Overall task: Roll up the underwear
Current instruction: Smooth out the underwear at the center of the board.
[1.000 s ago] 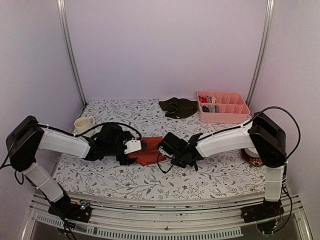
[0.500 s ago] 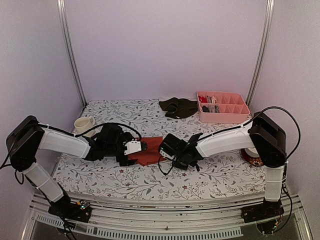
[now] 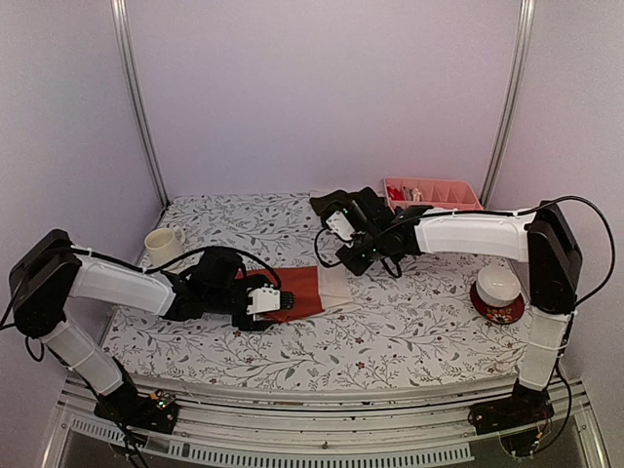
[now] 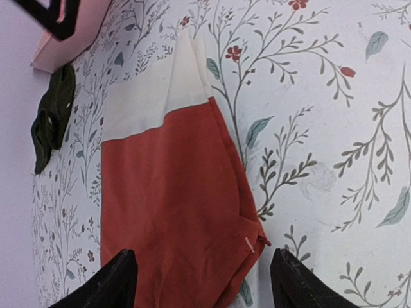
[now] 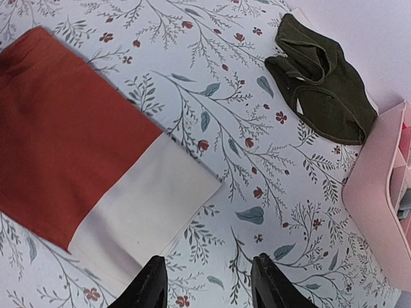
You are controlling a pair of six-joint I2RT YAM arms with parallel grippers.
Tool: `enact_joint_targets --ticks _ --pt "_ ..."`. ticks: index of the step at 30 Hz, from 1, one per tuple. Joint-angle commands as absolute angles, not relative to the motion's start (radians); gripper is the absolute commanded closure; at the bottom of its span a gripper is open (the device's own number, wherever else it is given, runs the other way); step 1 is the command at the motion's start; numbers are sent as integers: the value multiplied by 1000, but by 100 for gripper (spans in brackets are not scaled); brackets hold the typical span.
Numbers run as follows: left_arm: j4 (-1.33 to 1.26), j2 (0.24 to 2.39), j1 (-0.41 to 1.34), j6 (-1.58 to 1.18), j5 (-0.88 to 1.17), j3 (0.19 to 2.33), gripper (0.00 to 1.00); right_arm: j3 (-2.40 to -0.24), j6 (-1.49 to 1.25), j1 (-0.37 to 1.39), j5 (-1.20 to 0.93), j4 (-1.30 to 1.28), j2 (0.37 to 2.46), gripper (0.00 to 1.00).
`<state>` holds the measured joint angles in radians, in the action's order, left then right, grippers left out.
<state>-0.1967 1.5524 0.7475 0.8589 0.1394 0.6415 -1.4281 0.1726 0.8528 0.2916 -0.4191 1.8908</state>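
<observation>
Since the earlier frame the right arm has been withdrawn from the rust-red garment [image 3: 295, 290] and carried toward the far edge of the desk. The right gripper [image 5: 207, 285] is now recorded above the cloth-covered surface with its fingers apart and nothing held between them. The rust-red garment is laid flat at the middle of the desk, somewhat nearer the near edge. A whitish cloth [image 3: 334, 283] is seen adjoining its right end; whether this is a separate piece cannot be told. The left gripper [image 4: 202, 285] is positioned at the left end of the rust-red garment, its fingers spread to either side of that end and not closed on it. The dark olive garment [image 5: 321, 96] is found crumpled near the far edge, about midway along it, well apart from the red one. A pink tray [image 3: 434, 192] is noted toward the far right corner, just beside the olive garment. A cup [image 3: 161, 244] is noted at the left edge. A white bowl [image 3: 499, 285] on a red saucer is noted at the right edge.
</observation>
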Motion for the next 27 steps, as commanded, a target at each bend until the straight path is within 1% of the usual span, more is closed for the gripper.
enact_joint_targets --ticks 1,4,8,10,13,17,25,26,27 --pt "-188 1618 803 890 106 676 28 -1553 98 809 215 -459 2043 56" --pt "-169 1667 832 900 68 691 32 -1601 95 797 185 -460 2107 57" --pt "-164 1701 860 907 35 689 34 -1621 96 797 160 -447 2153 57" --pt "-166 1715 873 903 18 694 38 -1626 95 795 154 -442 2171 57" --pt "-172 1735 888 895 -16 704 41 -1634 94 795 158 -442 2198 58" --pt "-159 1763 897 890 -56 713 51 -1633 92 789 175 -433 2225 58" --pt "-123 1781 897 894 -101 710 98 -1650 92 776 222 -431 2274 58" --pt "-120 1782 896 895 -103 708 100 -1650 91 775 231 -431 2274 57" --pt "-115 1778 896 895 -104 706 100 -1649 89 774 241 -431 2273 58"
